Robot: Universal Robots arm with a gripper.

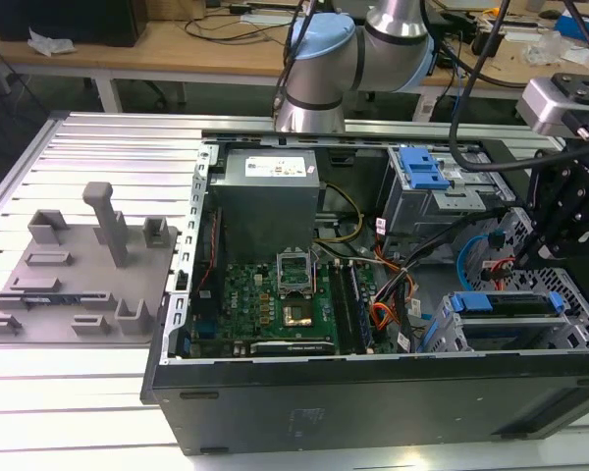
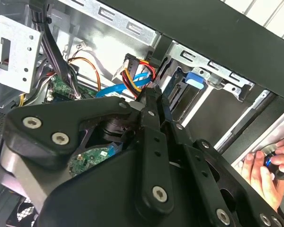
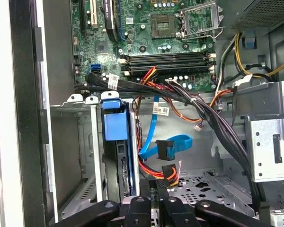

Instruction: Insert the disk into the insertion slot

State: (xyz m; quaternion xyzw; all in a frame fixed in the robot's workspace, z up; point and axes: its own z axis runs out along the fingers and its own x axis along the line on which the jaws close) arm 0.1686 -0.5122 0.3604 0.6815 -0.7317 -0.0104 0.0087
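Observation:
The disk (image 1: 501, 306), silver-grey in a bright blue carrier, sits inside the insertion slot (image 1: 444, 332), the light grey perforated cage at the exterior view's lower right. In the first wrist view the disk (image 3: 117, 156) stands seated in the cage (image 3: 78, 101), its blue tab at the cage mouth. My gripper (image 1: 535, 245) hovers just above and behind the cage. In both wrist views its fingers (image 3: 155, 195) are nearly closed, most likely on something thin. They are beside the disk and apart from it. The nearly closed tips (image 2: 154, 97) point toward the bundle of cables.
The open computer case holds a green motherboard (image 1: 294, 294), a power supply (image 1: 270, 196) and a darker cage with a blue latch (image 1: 422, 167). Loose orange, blue and black cables (image 3: 165, 146) lie beside the slot. A person's hand (image 2: 270, 165) rests outside the case wall. A grey fixture plate (image 1: 79, 265) lies at the exterior view's left.

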